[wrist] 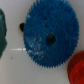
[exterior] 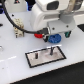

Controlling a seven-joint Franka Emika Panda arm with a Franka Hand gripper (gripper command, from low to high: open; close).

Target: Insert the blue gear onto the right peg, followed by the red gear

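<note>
The blue gear lies flat on the white table, directly under my gripper. In the wrist view the blue gear fills most of the picture, with its hub and centre hole showing. No finger touches it there, and the jaws look open. The smaller red gear lies just to the exterior view's left of the blue one, and its edge shows in the wrist view. The grey plate with a black border lies nearer the front. The right peg and the left peg stand on it, both bare.
A pale fixture with dark holes stands at the exterior view's left. A green object shows at the edge of the wrist view beside the blue gear. A dark cable runs to the gripper's wrist.
</note>
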